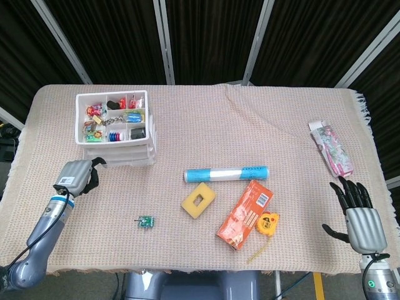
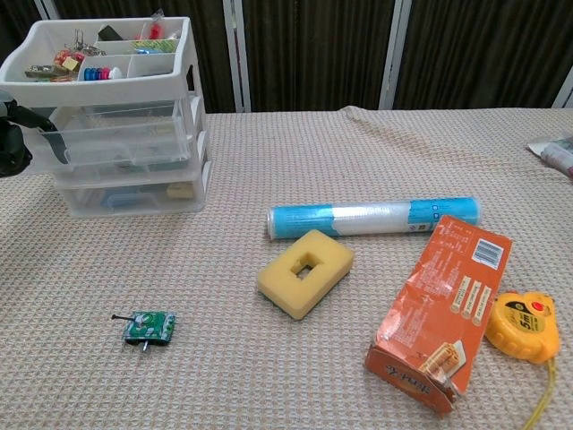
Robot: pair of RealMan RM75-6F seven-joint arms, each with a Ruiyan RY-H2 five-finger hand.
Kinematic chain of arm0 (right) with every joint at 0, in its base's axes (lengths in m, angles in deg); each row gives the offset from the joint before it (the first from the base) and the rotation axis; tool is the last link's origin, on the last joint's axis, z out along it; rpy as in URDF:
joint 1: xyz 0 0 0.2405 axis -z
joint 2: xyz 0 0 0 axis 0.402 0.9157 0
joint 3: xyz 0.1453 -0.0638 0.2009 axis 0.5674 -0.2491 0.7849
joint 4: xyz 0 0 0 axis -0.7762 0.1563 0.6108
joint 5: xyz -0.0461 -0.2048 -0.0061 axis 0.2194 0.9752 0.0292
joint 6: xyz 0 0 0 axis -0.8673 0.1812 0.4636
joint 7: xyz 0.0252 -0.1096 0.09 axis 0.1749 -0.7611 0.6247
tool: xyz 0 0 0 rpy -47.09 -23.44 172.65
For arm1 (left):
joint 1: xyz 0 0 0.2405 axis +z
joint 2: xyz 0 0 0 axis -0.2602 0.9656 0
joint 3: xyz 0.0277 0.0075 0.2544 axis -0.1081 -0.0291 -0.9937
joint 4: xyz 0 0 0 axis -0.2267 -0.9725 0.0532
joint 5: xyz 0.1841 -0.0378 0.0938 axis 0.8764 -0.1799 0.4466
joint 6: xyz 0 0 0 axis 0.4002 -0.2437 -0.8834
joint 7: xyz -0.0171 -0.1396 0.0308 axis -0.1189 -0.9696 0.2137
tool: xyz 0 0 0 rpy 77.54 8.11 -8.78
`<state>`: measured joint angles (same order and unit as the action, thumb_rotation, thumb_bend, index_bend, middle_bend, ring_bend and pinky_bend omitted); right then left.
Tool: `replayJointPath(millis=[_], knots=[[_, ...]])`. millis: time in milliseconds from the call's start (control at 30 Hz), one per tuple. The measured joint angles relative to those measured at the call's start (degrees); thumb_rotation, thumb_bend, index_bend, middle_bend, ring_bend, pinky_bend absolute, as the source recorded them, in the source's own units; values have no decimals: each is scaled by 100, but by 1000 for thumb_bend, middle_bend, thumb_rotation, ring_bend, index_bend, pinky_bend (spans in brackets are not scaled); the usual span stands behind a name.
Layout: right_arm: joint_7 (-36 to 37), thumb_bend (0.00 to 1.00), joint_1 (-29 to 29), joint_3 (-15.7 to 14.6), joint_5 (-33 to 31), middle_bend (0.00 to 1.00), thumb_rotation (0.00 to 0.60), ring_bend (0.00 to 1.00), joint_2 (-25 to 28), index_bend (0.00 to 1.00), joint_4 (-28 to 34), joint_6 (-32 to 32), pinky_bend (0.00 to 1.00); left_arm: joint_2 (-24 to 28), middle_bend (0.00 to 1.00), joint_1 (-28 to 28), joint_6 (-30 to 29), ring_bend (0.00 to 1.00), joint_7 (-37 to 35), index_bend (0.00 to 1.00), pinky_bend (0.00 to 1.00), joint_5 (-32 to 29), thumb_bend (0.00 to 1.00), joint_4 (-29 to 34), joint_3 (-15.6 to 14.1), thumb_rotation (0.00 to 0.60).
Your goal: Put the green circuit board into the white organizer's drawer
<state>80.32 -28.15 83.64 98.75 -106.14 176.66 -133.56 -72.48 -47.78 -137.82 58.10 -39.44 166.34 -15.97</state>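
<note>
Board [image 1: 146, 220] lies flat on the counter [image 1: 262, 119], near its front edge, untouched, with neither hand on it; so the main step, carrying it to the organizer [image 1: 117, 128], is not yet done. It sits at about 5 o'clock from the organizer and at 9 o'clock from the sponge [image 1: 199, 200].

Left hand [image 1: 76, 177] is at the organizer's front-left corner, fingers curled in toward the upper drawer [image 2: 121, 136]. In the chest view a finger seems to hook that drawer's edge, but whether it truly grips I cannot tell. That drawer looks pulled slightly forward, hardly wide enough yet, I judge, to drop the board in.

Organizer's open top tray holds small coloured bits in compartments: clips, spools, a dark piece. Its clear drawers show faint contents, too blurred to name.

Right hand [image 1: 360, 215] rests at the counter's 4 o'clock corner, fingers spread, holding nothing, fingertips near the pink packet.

Left to do: open fully, fetch board, place, close.
</note>
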Motion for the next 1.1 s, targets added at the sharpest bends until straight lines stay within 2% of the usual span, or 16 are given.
replayJointPath(millis=[233,467,533,600,633,667,767,833,933,1100], knots=[[-6,31,-2,0,7,0,600,0,-10,106,-2,-3,0,460,926,228,-45,845,-420,448,754,494,1000,447,-154,600],[-14,31,1,0,5,0,600,0,-15,106,3,-7,0,694,922,372,10,844,-653,454,754,854,1000,536,-362,600],[-13,30,-1,0,1,0,600,0,-15,106,9,-2,0,738,917,395,37,841,-703,414,753,957,1000,530,-417,600],[-12,31,-1,0,2,0,600,0,-15,106,12,-3,0,767,906,405,66,831,-722,307,751,1016,989,501,-468,600],[-11,31,0,1,3,0,600,0,-14,106,13,-4,0,773,900,404,75,826,-718,250,749,1039,937,475,-487,600],[-10,31,1,2,4,0,600,0,-14,106,13,-10,0,773,892,403,78,818,-713,189,747,1062,838,455,-500,600],[-7,31,4,2,8,0,600,0,-16,106,10,-16,0,761,876,396,39,804,-666,115,738,1166,547,390,-538,600],[-9,31,3,4,4,0,600,0,-17,106,10,-15,0,743,860,395,-48,791,-606,92,729,1240,441,361,-552,600],[-11,30,2,4,5,0,600,0,-18,106,9,-15,0,707,835,402,-181,770,-566,82,714,1328,384,350,-558,600],[-8,30,6,2,6,0,600,0,-15,106,7,-18,0,695,778,425,-347,725,-530,82,692,1466,384,373,-564,600]])
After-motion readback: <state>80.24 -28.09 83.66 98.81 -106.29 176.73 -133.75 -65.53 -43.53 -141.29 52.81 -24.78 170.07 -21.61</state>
